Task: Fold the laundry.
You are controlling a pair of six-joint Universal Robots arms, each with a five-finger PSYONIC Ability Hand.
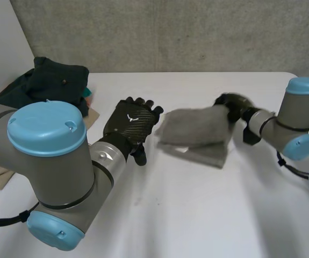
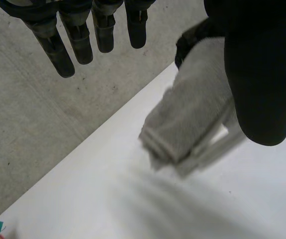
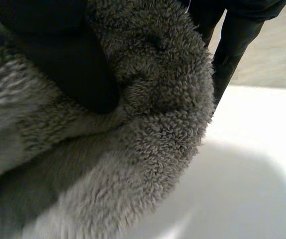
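One grey towel (image 1: pixel 194 134), folded in layers, mid-table. Clamped at one end by right hand (image 1: pixel 232 105): thumb dug into the pile, fingers (image 3: pixel 237 30) curled round the other side. Just off towel's opposite end, not touching: left hand (image 1: pixel 133 126), palm down, fingers (image 2: pixel 58 45) straight & spread, holding nothing. Past left hand's outer side, toward back corner of white table (image 1: pixel 170 215): heap of dark green clothes (image 1: pixel 52 80), well apart from towel. Beyond table: rough grey concrete (image 1: pixel 170 32).
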